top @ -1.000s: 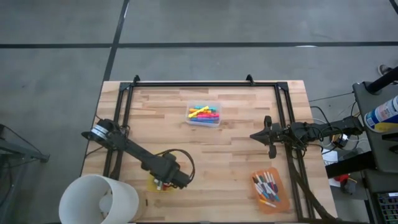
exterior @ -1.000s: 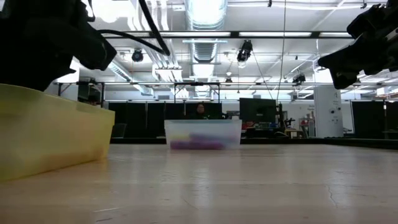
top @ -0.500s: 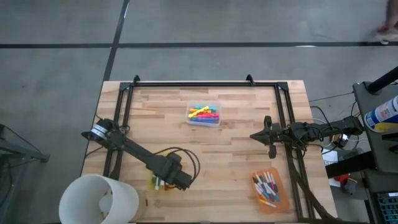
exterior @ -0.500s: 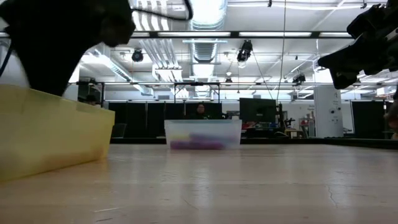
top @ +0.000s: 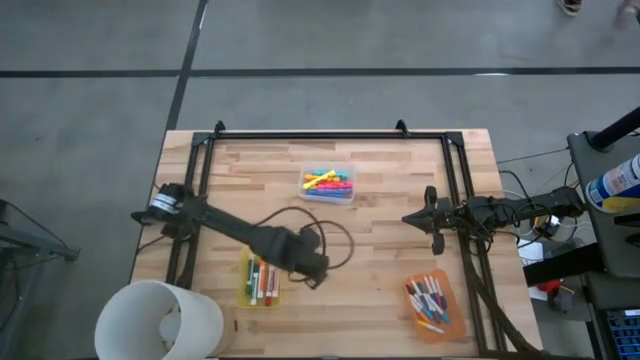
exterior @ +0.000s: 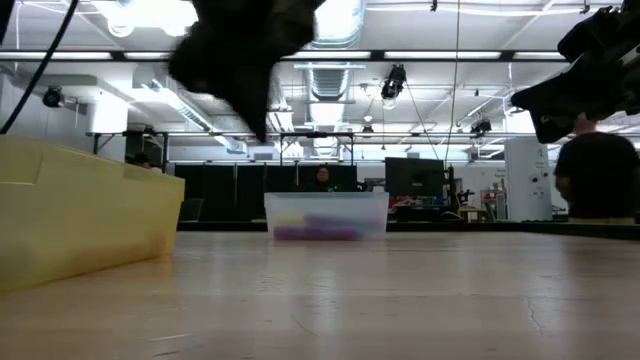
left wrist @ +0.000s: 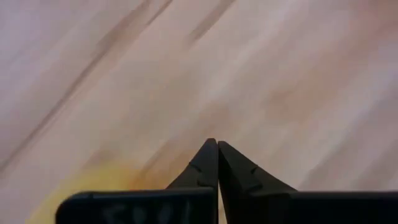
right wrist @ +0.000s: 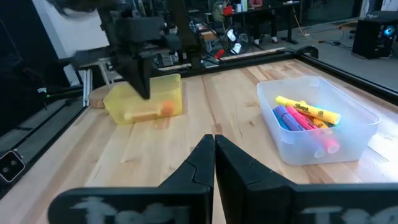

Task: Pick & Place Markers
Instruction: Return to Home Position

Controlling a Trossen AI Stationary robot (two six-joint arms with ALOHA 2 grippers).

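Left gripper (top: 315,268) has lifted clear, yellow bin (top: 243,290) behind its shut, empty jaws. Keep high going home; right gripper (top: 408,217) idles, closed.

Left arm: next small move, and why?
Probably draw the left gripper back toward its base at the table's left edge. Its jaws are shut on nothing, over bare table beside the yellow bin, and markers already lie inside that bin. The right gripper waits shut at the right side.
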